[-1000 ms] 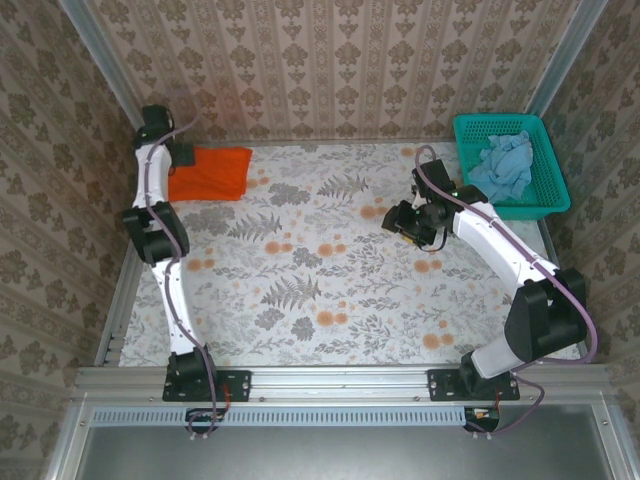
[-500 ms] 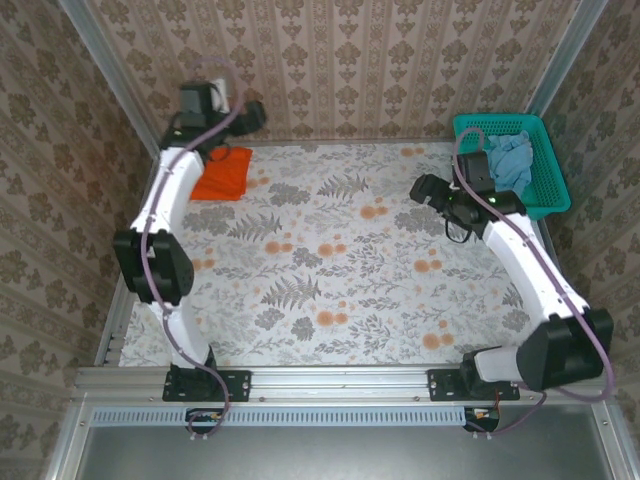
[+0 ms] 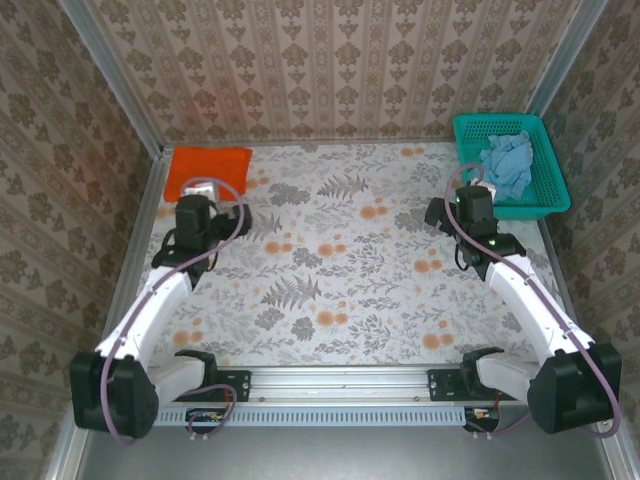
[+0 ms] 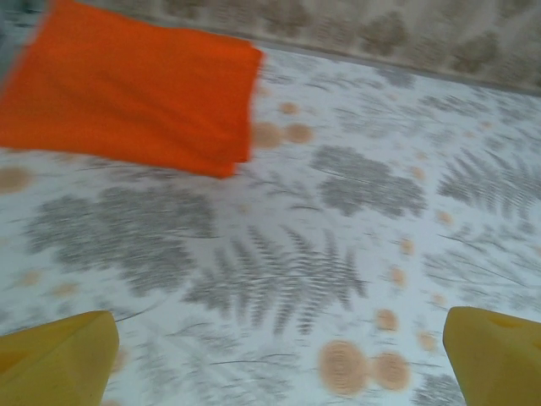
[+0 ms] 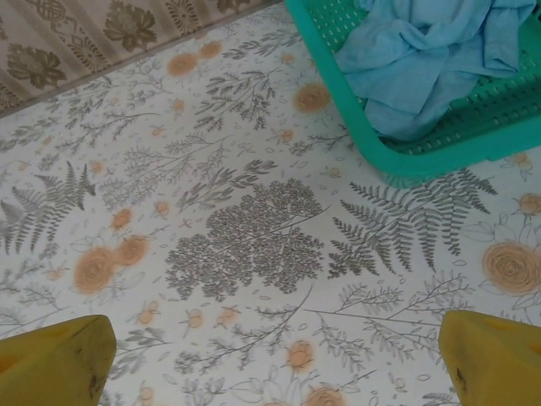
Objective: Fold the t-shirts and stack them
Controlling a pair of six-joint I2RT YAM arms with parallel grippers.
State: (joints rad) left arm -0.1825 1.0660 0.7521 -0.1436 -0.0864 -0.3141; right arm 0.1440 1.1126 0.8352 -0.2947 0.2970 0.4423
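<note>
The orange t-shirt (image 3: 208, 170) lies folded flat at the table's back left corner; the left wrist view has it at upper left (image 4: 127, 93). The pale blue t-shirt (image 3: 508, 165) is crumpled inside the teal basket (image 3: 545, 205) at the back right, and the right wrist view shows it at the top right (image 5: 423, 51). My left gripper (image 3: 243, 215) hovers just in front of the orange shirt, open and empty, yellow fingertips (image 4: 59, 359) wide apart. My right gripper (image 3: 437, 212) is open and empty left of the basket, its fingertips (image 5: 494, 359) spread over bare tablecloth.
The table wears a floral cloth (image 3: 340, 280). Patterned walls close in the back and both sides. The teal basket rim (image 5: 372, 139) stands close to the right gripper's right side. A metal rail (image 3: 340, 380) runs along the near edge.
The left arm has swung down and back from the far left corner, uncovering the folded orange shirt. The right arm has moved right, toward the basket.
</note>
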